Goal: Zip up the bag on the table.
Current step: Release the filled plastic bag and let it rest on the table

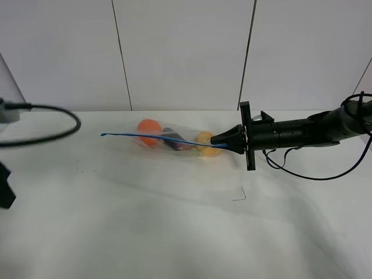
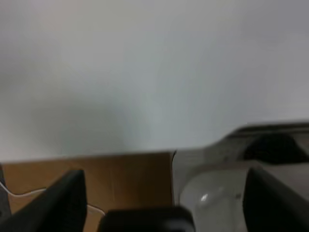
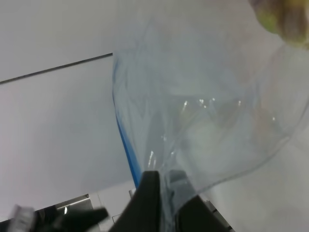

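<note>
The clear bag (image 1: 174, 138) lies on the white table (image 1: 145, 221), with orange (image 1: 149, 130), purple (image 1: 174, 143) and yellow (image 1: 204, 143) produce inside. Its blue zipper strip (image 1: 157, 139) runs from the free left tip to the right end. My right gripper (image 1: 225, 141) reaches in from the right and is shut on the bag's right end at the strip. In the right wrist view the fingers (image 3: 150, 198) pinch the clear plastic (image 3: 212, 111) beside the blue strip (image 3: 126, 147). My left gripper (image 2: 166, 193) is open and empty, away from the bag, facing down at the white table.
A black cable (image 1: 52, 131) loops over the table's far left, and a dark part of the left arm (image 1: 6, 187) sits at the left edge. A small thin dark mark (image 1: 240, 195) lies on the table in front of the right gripper. White wall panels stand behind.
</note>
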Controlling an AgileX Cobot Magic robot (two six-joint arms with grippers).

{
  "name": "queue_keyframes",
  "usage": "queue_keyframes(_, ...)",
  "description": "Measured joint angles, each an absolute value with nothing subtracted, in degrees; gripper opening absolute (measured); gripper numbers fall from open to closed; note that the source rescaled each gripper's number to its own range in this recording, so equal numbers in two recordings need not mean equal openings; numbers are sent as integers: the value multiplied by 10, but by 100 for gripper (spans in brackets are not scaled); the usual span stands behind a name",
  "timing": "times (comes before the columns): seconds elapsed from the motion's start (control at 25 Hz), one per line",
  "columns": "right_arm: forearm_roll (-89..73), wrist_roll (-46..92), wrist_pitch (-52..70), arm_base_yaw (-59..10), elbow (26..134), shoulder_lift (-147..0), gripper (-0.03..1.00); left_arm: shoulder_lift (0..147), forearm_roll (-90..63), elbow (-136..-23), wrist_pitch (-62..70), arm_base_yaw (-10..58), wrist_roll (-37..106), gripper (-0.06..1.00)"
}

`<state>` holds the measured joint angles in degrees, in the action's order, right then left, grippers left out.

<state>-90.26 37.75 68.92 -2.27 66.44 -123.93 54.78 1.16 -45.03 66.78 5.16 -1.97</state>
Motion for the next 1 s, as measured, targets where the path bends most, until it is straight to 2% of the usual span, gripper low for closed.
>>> queue_keyframes(0.2,-902,377,689,-23,664,-1239,0,421,13,-326,620,52,-19,100)
queue_keyframes(0.32,-902,377,689,-23,664,-1239,0,358,13,-287,610,52,-19,100)
queue_keyframes(0.56,-902,378,689,-23,664,-1239,0,288,13,-285,603,52,-16,100)
queue_keyframes(1.0,-899,378,689,-23,664,-1239,0,285,13,-285,602,46,-15,100)
